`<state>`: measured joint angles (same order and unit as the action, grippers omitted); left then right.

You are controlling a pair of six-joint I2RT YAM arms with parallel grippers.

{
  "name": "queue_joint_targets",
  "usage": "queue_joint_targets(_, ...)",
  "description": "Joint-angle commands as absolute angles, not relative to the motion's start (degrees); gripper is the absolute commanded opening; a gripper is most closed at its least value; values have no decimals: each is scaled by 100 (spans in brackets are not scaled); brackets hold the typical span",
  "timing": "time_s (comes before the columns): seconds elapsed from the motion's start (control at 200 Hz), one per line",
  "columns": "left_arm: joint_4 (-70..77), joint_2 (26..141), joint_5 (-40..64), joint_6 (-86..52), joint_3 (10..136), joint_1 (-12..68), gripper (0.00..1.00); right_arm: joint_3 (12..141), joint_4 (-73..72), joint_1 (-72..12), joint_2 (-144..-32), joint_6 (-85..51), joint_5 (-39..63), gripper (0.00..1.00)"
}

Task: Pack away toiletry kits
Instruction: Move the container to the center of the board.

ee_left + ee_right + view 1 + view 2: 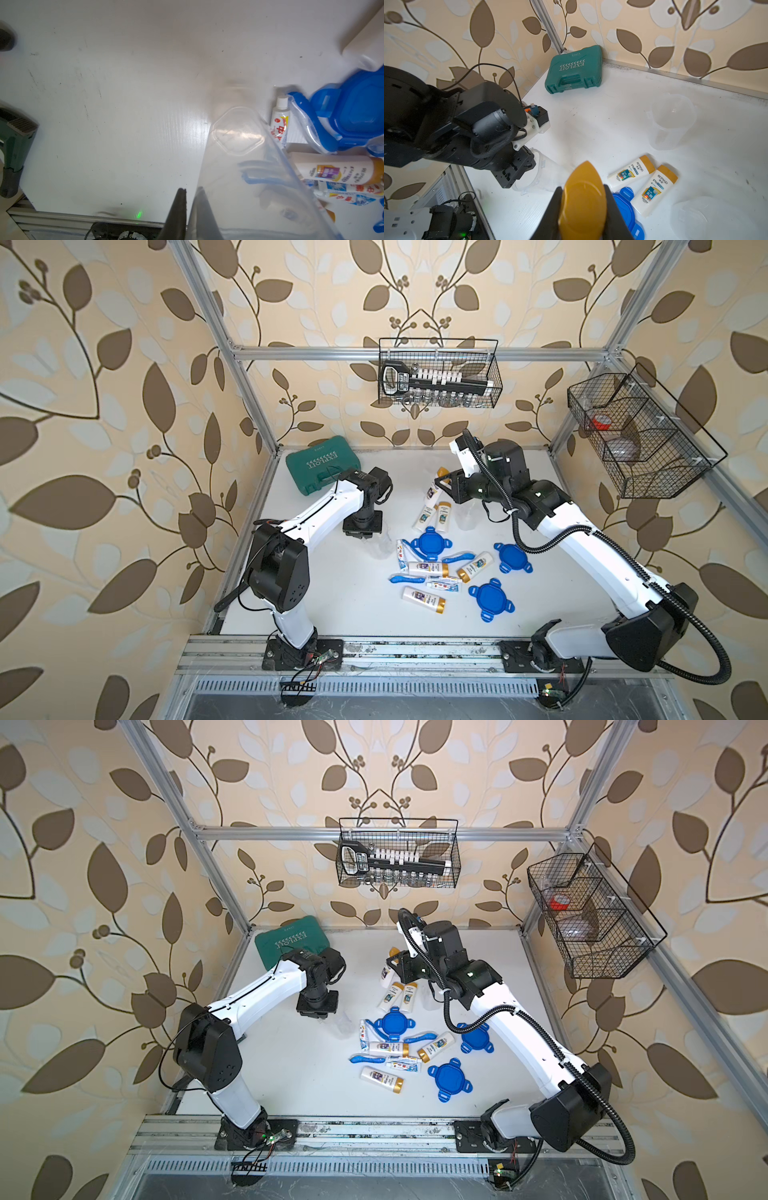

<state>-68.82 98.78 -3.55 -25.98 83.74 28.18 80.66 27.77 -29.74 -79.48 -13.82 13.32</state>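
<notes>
noting right gripper (pixel 583 188) clenched on a gold-capped bottle (pixel 583 209), cap wristward; left gripper (pixel 191 189) pinching the rim of a clear jar (pixel 239 133), sitting apart on the robot's left.

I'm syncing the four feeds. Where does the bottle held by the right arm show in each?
Both top views: bottle far centre, cap pointing away.
Left wrist: not in it.
Right wrist: close up, gold cap toward camera, between black fingers.
Landmark: green case: far-left corner in both top views, by the wall in right wrist.
</notes>
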Motion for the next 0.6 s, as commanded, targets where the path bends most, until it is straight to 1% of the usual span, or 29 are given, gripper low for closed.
queue_joint_targets(0.0,-6885,9747,-504,-2798,8323,2883,15,8130,2632,-3039,-7955,-1292,1318,6)
queue_joint_targets(0.105,-6829,9785,-597,-2834,8263,2892,23,8064,2628,-3067,-7898,-1301,1279,6)
queue_joint_targets(0.29,-6822,9760,-493,-2898,8354,2900,29,8130,2670,-3127,-7876,-1266,1249,6)
queue_joint_targets(0.325,-6861,9677,-458,-2909,8351,2896,31,8169,2691,-3180,-7884,-1225,1236,6)
queue_joint_targets(0.395,-6948,9455,-339,-2965,8309,2892,39,8312,2765,-3366,-7962,-1087,1106,6)
queue_joint_targets(0.485,-7061,8964,-17,-3031,8149,2857,50,8537,2883,-3813,-8146,-840,820,5)
queue_joint_targets(0.595,-7237,8331,376,-3080,7965,2656,61,8432,2527,-4120,-8253,-890,865,5)
